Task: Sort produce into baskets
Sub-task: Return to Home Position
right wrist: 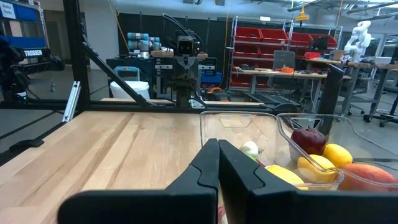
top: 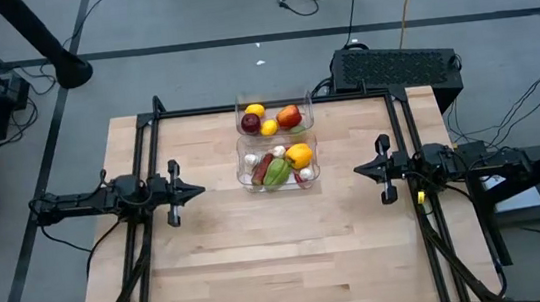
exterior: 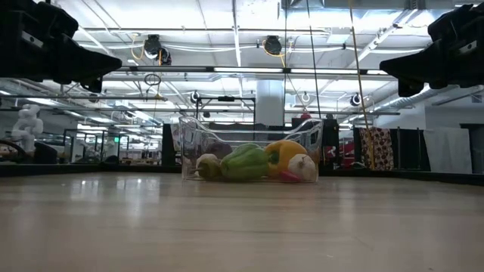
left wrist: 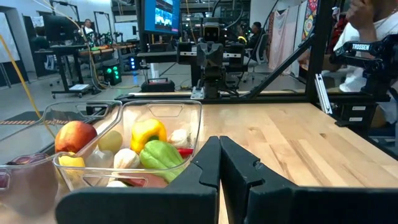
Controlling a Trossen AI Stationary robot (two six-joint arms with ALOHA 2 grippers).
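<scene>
The wooden worktop (top: 262,262) fills most of the high view. The left arm (top: 104,199) lies low along the left side of it, and the right arm (top: 452,162) lies low along the right side. Both point in toward the middle. The left pincer (top: 201,189) is closed, its two dark fingers pressed together with nothing between them. The right pincer (top: 357,170) is closed and empty in the same way. Both hang above the wood, well apart from the bins. Between the two pincers stand two clear bins, touching each other. The far bin (top: 305,100) sits near the back edge of the worktop, and the near bin (top: 241,172) sits just in front of it. In the near bin a green pepper (top: 276,172) lies beside a yellow pepper (top: 299,155) and a dark red pepper (top: 261,165). In the far bin are a red apple (top: 290,117), a dark red apple (top: 250,124) and two lemons (top: 255,110). White garlic bulbs (top: 250,160) lie around the peppers in the near bin. A small red chilli (top: 298,179) lies at the front of that bin, beside the green pepper.
</scene>
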